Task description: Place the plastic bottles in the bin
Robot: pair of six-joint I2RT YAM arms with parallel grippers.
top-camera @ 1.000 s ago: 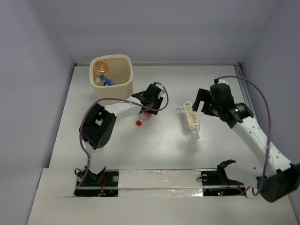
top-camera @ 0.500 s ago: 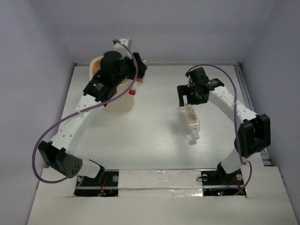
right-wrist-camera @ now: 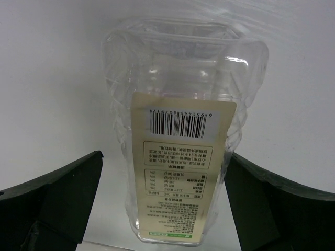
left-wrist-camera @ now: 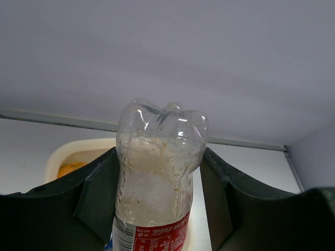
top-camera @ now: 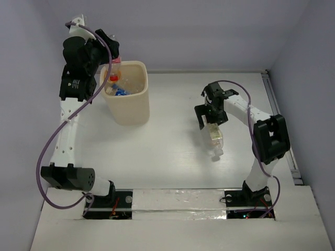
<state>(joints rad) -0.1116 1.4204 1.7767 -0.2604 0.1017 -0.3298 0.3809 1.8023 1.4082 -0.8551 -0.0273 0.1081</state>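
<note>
Above the bin at far left, the left gripper has swung up pinching the red-label bottle, ready to drop; the right gripper has come down, fingers spread, astride the cream-label bottle lying right of centre.

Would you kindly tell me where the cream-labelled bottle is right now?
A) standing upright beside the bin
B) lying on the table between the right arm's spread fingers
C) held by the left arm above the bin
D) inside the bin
B: the cream-labelled bottle lies flat on the table with the right fingers spread on either side of it; the left fingers hold a red-labelled bottle instead.
</note>
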